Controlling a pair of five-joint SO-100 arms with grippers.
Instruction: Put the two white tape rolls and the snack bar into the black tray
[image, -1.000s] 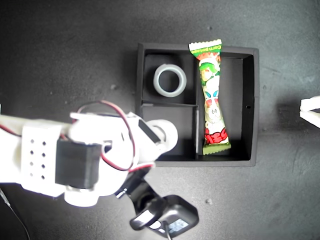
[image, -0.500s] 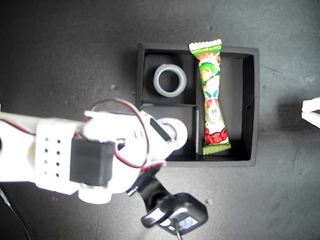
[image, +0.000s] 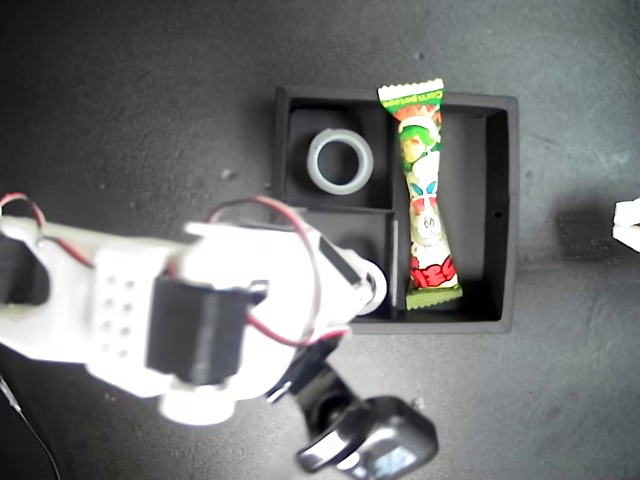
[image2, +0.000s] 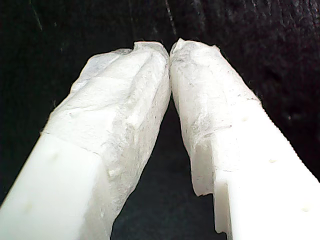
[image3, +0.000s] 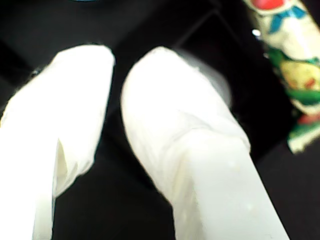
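Observation:
The black tray (image: 500, 210) lies in the middle of the exterior view. One white tape roll (image: 340, 160) rests flat in its small upper-left compartment. The snack bar (image: 422, 195) lies along the long compartment, also seen in the second wrist view (image3: 292, 70). My second gripper (image: 365, 285) reaches in from the exterior view's left, over the tray's other small compartment. It is slightly open and has let go of the second white tape roll (image: 373, 288), which shows as a blurred pale rim (image3: 219, 82) around one finger. My first gripper (image2: 170, 47) is shut and empty above the black surface.
A white piece of the other arm (image: 628, 222) pokes in at the exterior view's right edge. A black camera module (image: 370, 445) hangs below my second arm. Dark table surface (image: 150, 100) surrounds the tray.
My second arm has moved toward the exterior view's right, bringing the roll from the tray's left wall to over the lower small compartment. The white piece at the right edge has drawn back.

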